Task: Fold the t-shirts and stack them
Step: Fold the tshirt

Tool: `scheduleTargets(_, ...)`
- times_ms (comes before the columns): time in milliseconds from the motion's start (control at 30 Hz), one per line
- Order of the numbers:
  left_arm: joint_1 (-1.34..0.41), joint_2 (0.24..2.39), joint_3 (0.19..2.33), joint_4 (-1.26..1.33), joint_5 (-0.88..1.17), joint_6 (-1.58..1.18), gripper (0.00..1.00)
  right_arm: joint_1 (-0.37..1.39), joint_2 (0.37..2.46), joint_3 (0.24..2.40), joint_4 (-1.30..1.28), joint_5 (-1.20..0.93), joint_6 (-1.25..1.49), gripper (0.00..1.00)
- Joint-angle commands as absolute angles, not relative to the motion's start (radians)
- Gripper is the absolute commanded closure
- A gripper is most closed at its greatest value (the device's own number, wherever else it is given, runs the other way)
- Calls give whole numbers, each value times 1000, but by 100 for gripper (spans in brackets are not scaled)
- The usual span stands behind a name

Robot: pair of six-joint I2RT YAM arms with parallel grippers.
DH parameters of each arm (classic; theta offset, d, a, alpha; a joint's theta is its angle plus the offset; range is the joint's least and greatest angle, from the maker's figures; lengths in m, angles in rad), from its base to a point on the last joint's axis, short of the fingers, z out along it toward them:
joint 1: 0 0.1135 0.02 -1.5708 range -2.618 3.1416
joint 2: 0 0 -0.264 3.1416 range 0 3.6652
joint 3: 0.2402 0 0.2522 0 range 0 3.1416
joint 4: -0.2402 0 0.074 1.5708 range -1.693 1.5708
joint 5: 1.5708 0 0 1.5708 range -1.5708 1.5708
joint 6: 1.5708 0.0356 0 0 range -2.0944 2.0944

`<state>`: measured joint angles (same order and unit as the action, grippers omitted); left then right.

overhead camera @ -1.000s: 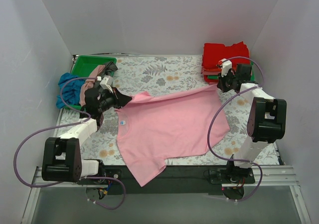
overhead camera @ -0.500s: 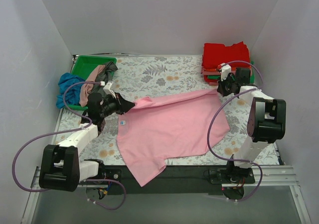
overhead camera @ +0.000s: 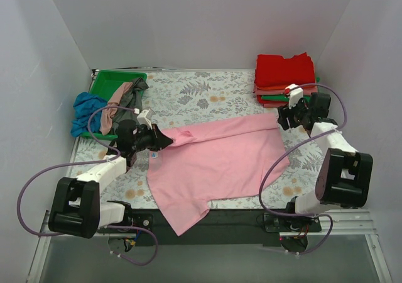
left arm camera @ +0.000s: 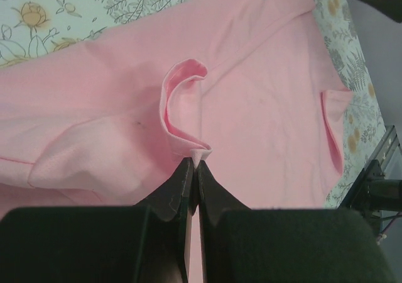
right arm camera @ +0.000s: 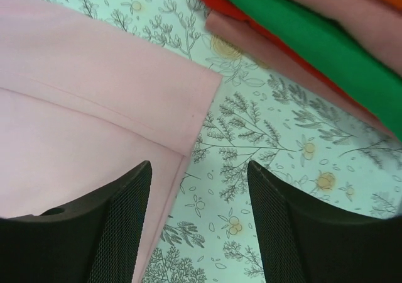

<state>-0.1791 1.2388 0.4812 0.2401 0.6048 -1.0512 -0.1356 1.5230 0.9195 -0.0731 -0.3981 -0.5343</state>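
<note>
Your left end effector (left arm camera: 193,163) is pinched tight on a small fold of the pink shirt (overhead camera: 213,163) at its left shoulder. Your right end effector (right arm camera: 198,166) stands apart with nothing between its jaws, hovering just over the shirt's far right corner. The shirt lies spread across the middle of the worktop (overhead camera: 188,91), its far edge turned over in a band.

Main risk: you hold the cloth at one point only. Pull from the left alone and the whole shirt will likely drag and bunch, undoing that band. The pinch takes little cloth, so a sharp tug could slip it free.

Watch the near edge. The shirt's lower corner hangs over the front of the worktop, and a pull that way could carry more over.

On the right, the stack (overhead camera: 282,75) of folded shirts sits near your open jaws; a wide swing could knock it askew. On the left, the tray (overhead camera: 110,78) and its loose shirts (overhead camera: 125,94) lie near your arm. The best room to move is the bare strip behind the shirt.
</note>
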Motion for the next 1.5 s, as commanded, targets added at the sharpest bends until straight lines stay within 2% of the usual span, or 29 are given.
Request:
scheduleTargets(0,-189,1246,503,195,580,-1025,100,-150,1393,885,-89,-480,-526,31)
scheduleTargets(267,-210,1249,525,74,632,-1023,98,-156,1292,790,-95,-563,-474,30)
scheduleTargets(300,-213,1270,540,48,652,-1022,92,-163,1289,787,-98,-568,-459,30)
scheduleTargets(333,-227,1279,558,-41,661,-1019,80,-169,1284,788,-101,-587,-454,30)
scheduleTargets(400,-244,1293,607,-128,689,-1009,66,-187,1266,782,-104,-609,-433,30)
scheduleTargets(433,-256,1270,612,-173,696,-1015,48,-192,1256,779,-104,-627,-428,27)
scheduleTargets(533,-258,1172,627,-221,726,-1012,34,-213,1229,762,-104,-656,-420,27)
scheduleTargets(567,-258,1148,630,-225,721,-1002,24,-221,1224,756,-104,-667,-419,27)
scheduleTargets(633,-258,1111,652,-215,613,-982,21,-253,1220,749,-104,-705,-411,27)
scheduleTargets(667,-258,1129,679,-201,577,-960,21,-267,1226,747,-106,-722,-410,27)
scheduleTargets(833,-281,1448,860,-235,626,-891,36,-316,1233,736,-115,-776,-406,27)
scheduleTargets(900,-320,1529,897,-229,612,-891,48,-328,1244,738,-118,-787,-406,27)
scheduleTargets(933,-328,1563,916,-229,585,-893,50,-333,1247,738,-121,-791,-408,27)
scheduleTargets(1000,-360,1604,937,-226,517,-897,61,-339,1249,736,-124,-801,-410,27)
scheduleTargets(1033,-367,1618,946,-222,499,-899,69,-342,1246,738,-126,-802,-411,27)
scheduleTargets(1100,-399,1660,959,-221,492,-894,76,-348,1246,736,-126,-810,-411,27)
scheduleTargets(1300,-482,1775,974,-225,462,-885,76,-382,1244,736,-132,-833,-413,27)
scheduleTargets(1467,-503,1740,953,-216,445,-887,76,-393,1249,736,-138,-841,-416,27)
